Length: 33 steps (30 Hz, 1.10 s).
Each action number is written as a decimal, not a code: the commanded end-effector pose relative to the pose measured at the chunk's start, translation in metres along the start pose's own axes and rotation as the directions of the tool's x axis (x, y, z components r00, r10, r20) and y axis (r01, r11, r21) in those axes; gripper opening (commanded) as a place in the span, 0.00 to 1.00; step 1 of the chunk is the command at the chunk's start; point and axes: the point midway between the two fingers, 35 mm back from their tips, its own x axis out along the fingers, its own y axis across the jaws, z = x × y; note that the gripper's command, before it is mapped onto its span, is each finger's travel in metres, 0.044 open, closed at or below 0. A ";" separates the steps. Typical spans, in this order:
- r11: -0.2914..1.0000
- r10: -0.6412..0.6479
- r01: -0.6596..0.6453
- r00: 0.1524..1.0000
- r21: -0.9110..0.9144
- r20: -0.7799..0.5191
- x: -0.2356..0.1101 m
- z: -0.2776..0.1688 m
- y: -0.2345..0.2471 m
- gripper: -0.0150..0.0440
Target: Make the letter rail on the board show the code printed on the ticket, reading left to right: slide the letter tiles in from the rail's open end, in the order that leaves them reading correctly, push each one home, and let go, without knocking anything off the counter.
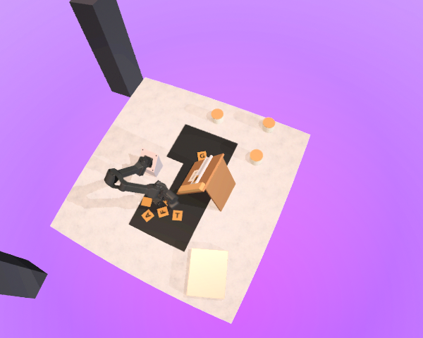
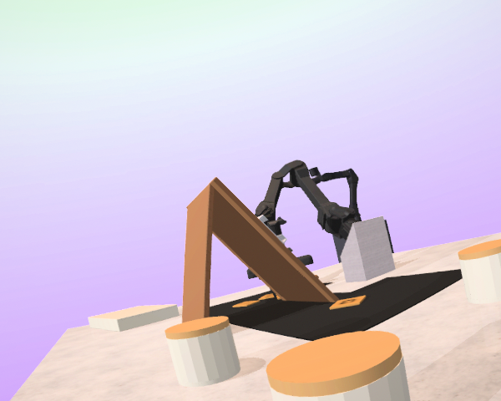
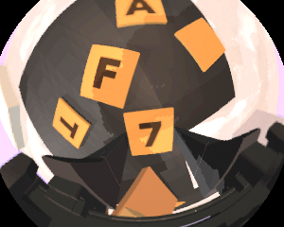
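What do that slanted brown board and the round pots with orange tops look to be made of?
The board looks like wood or wood-coloured plastic: flat matte brown, with no grain visible. The pots look like matte cream plastic or ceramic, with faintly faceted sides and smooth, flat orange lids. Nothing shiny shows on either.

a dark robot arm (image 2: 311, 194) reached down behind a slanted wooden board (image 2: 259, 246) standing on a black mat (image 2: 393, 293), orange-topped cylinders (image 2: 201, 349) nearby.
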 end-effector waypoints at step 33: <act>1.000 -0.001 0.001 1.000 -0.003 -0.005 -0.022 -0.004 -0.001 0.25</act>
